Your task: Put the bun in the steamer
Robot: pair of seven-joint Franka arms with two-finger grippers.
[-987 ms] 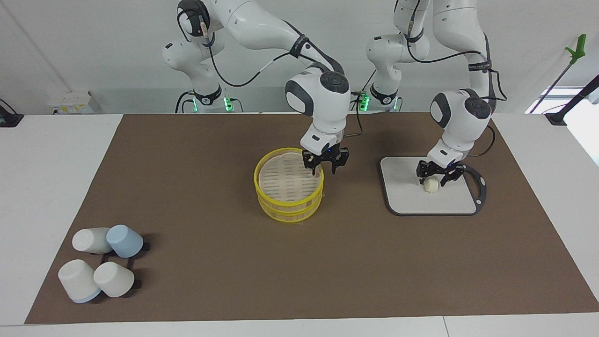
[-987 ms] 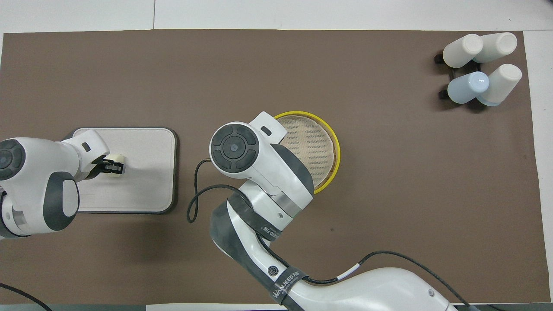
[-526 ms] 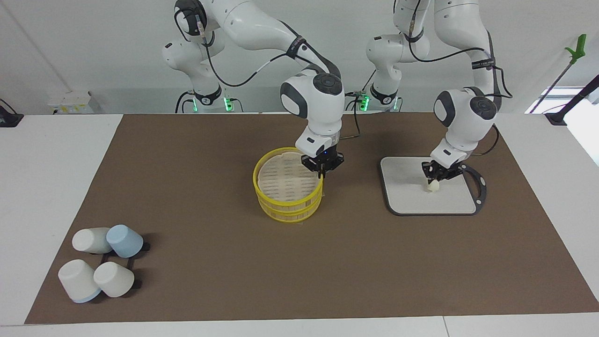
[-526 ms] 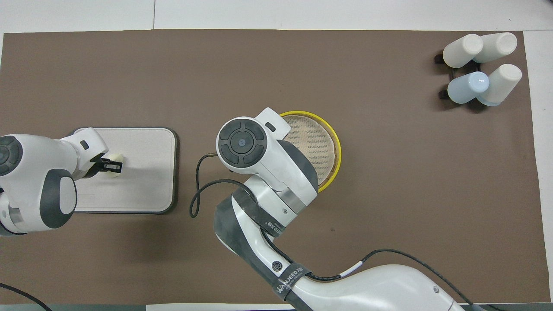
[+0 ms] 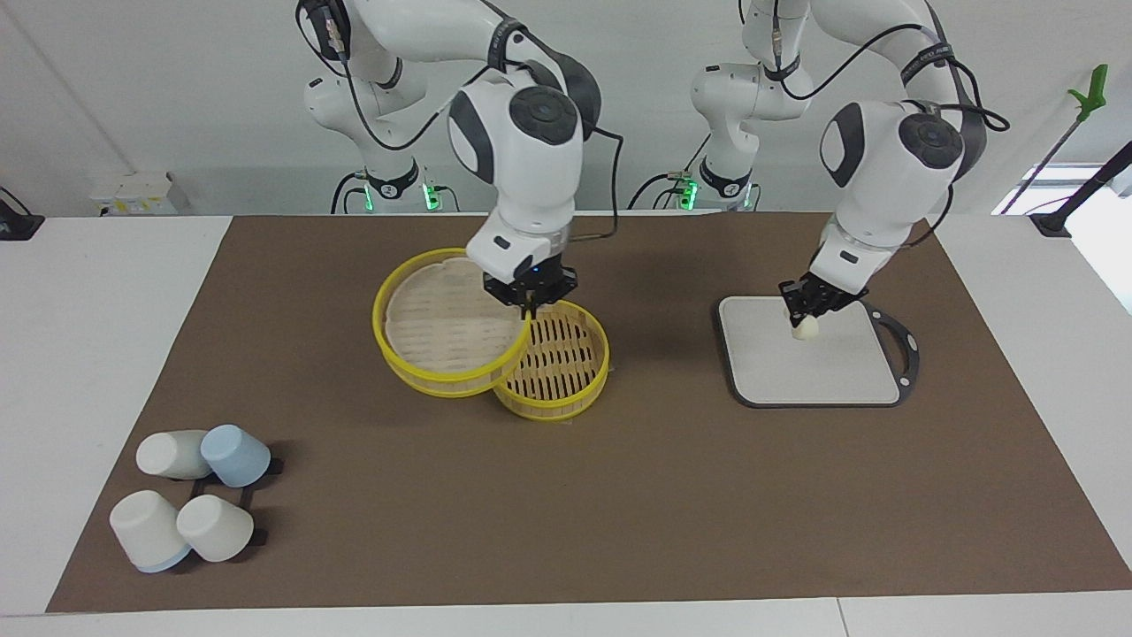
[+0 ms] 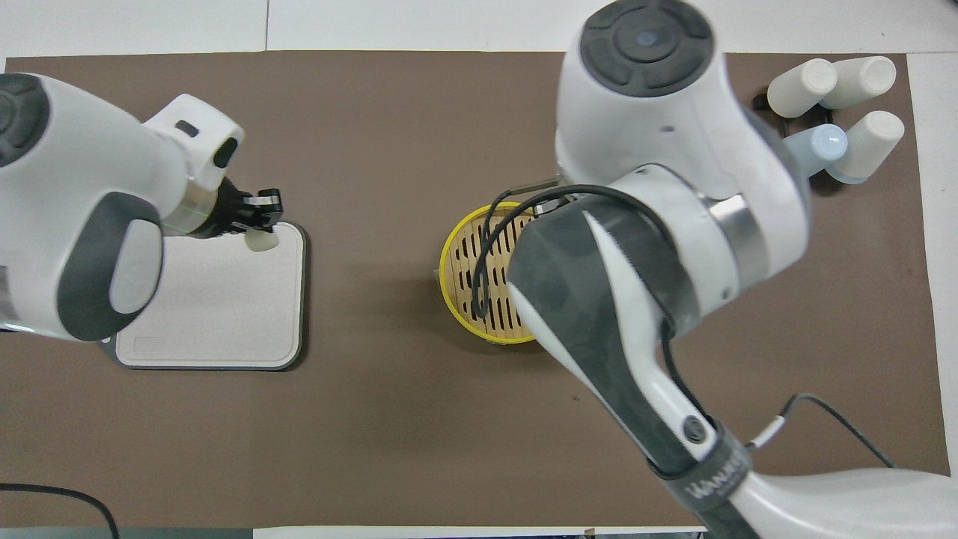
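Note:
The steamer (image 5: 559, 367) stands mid-table, uncovered, with its slatted floor showing; it also shows in the overhead view (image 6: 470, 278). My right gripper (image 5: 531, 306) is shut on the rim of the steamer's yellow-rimmed lid (image 5: 445, 326) and holds it tilted in the air, partly over the steamer and toward the right arm's end. In the overhead view the right arm hides the lid and the gripper. My left gripper (image 5: 804, 316) is shut on the cream-white bun (image 5: 806, 330) and holds it above the grey square board (image 5: 831, 376). The left gripper (image 6: 262, 221) and bun (image 6: 263, 240) also show from above.
Several white and pale blue cups (image 5: 190, 500) lie on a black rack at the right arm's end, farther from the robots; they also show in the overhead view (image 6: 831, 112). A brown mat (image 5: 619, 513) covers the table.
My right gripper shut on the lid's rim, lifted it off the steamer and moved it toward the right arm's end. My left gripper shut on the bun and lifted it off the board.

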